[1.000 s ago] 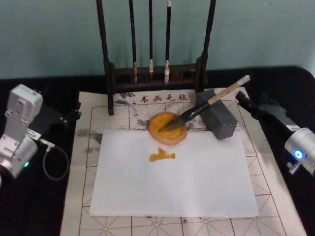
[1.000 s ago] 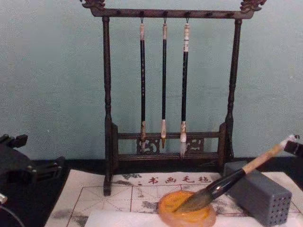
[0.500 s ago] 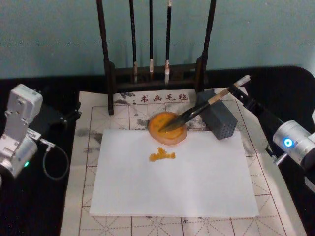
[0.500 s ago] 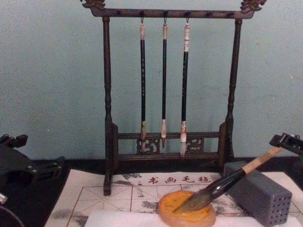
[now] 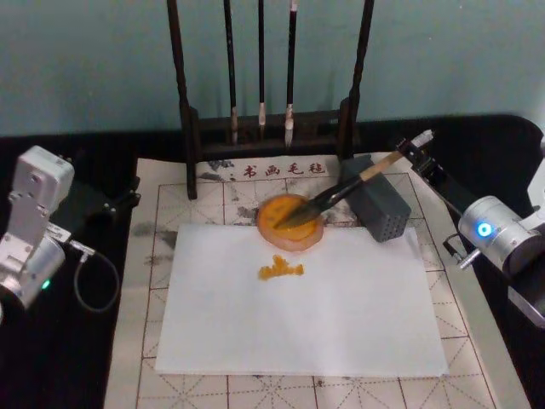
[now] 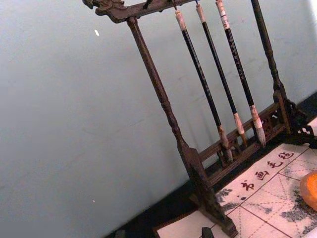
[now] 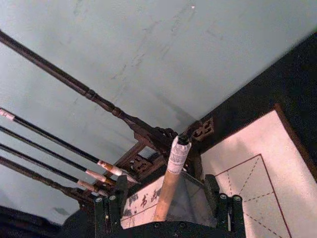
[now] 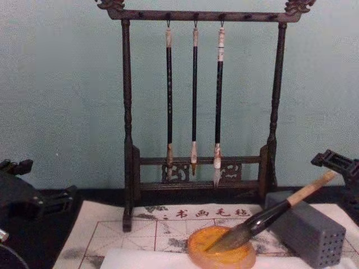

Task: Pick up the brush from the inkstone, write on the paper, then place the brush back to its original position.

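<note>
Right gripper (image 5: 410,156): fingers spread wide on either side of the brush (image 5: 341,192) handle near its white end; we judge that it grips nothing yet.
Left gripper (image 5: 98,203): parked at the table's left.
Brush position: bristles in the inkstone (image 5: 268,226), handle slanting up across the grey block (image 5: 379,209).
Risk: a hold this close to the handle's end could let the loaded tip swing, tugging the inkstone or dripping on the paper (image 5: 324,315); an off-centre closure could knock the handle off the block.
Legible writing: red characters (image 5: 281,170) on the mat (image 5: 464,328), which we read as 书画毛毡.
</note>
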